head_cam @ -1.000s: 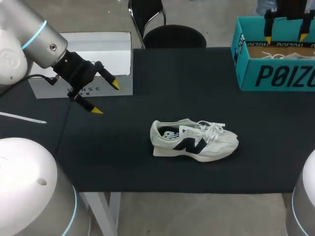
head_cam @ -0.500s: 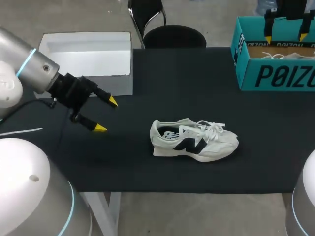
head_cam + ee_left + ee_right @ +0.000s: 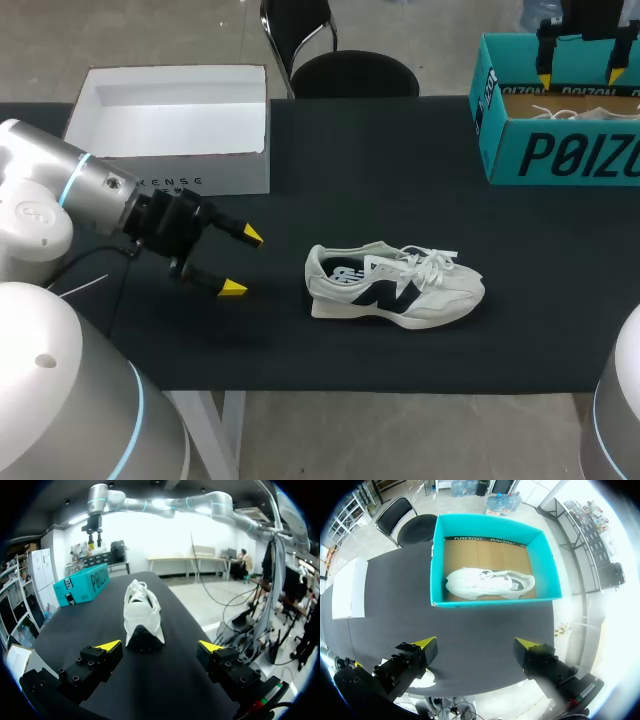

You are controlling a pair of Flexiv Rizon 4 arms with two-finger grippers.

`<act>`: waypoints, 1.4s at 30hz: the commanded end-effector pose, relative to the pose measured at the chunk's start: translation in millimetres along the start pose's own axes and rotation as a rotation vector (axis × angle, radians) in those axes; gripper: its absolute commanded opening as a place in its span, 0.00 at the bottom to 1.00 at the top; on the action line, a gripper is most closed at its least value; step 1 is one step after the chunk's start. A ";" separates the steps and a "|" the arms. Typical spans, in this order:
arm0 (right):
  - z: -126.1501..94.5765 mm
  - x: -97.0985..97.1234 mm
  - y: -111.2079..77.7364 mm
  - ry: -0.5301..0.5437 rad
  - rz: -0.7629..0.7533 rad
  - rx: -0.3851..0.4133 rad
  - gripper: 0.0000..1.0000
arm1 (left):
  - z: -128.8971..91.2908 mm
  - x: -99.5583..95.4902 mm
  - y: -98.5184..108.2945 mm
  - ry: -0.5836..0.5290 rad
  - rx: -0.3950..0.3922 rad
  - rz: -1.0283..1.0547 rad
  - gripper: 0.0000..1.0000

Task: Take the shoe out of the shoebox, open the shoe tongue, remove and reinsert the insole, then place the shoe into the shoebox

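A white sneaker (image 3: 395, 284) with a dark side logo lies on its sole near the middle of the black table, heel toward my left arm. My left gripper (image 3: 243, 262) hovers open a short way off its heel; in the left wrist view the sneaker (image 3: 142, 614) sits ahead, centred between the yellow-tipped fingers of that gripper (image 3: 160, 646), untouched. The teal shoebox (image 3: 556, 110) stands at the far right corner. My right gripper (image 3: 580, 77) hangs open high above it. Straight below my right gripper (image 3: 476, 642), the box (image 3: 490, 560) holds a second white shoe (image 3: 489, 583).
A white open box (image 3: 170, 125) stands at the table's far left, just behind my left arm. A thin white strip (image 3: 80, 290) lies by the left edge. Bare black tabletop stretches between the sneaker and the teal box.
My left arm has swung down from beside the white box toward the table's front and moved right, closing in on the sneaker's heel. The right arm and sneaker have stayed put.
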State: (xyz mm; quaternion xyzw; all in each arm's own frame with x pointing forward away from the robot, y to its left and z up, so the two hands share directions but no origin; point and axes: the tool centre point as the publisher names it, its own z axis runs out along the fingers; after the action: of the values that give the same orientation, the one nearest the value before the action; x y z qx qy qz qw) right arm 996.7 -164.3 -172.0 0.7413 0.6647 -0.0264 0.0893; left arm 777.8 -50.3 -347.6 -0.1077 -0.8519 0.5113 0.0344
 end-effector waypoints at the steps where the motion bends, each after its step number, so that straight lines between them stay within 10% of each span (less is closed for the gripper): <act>1: 0.2 -0.5 -1.2 0.000 0.000 -0.003 1.00 | 12.7 -15.0 -5.2 0.048 0.007 0.018 1.00; 31: 0.2 -0.5 -1.2 0.000 0.000 -0.003 1.00 | 13.9 -12.9 21.7 0.072 0.156 -0.052 1.00; 42: 0.2 -0.5 -1.2 0.000 0.000 -0.003 1.00 | 48.1 -22.0 24.1 0.054 0.236 -0.042 1.00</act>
State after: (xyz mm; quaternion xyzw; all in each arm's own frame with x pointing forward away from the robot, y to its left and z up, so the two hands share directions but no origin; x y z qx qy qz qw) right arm 996.7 -164.4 -172.0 0.7413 0.6646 -0.0264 0.0894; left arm 790.4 -73.5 -380.3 -0.0964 -0.7934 0.5954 0.0820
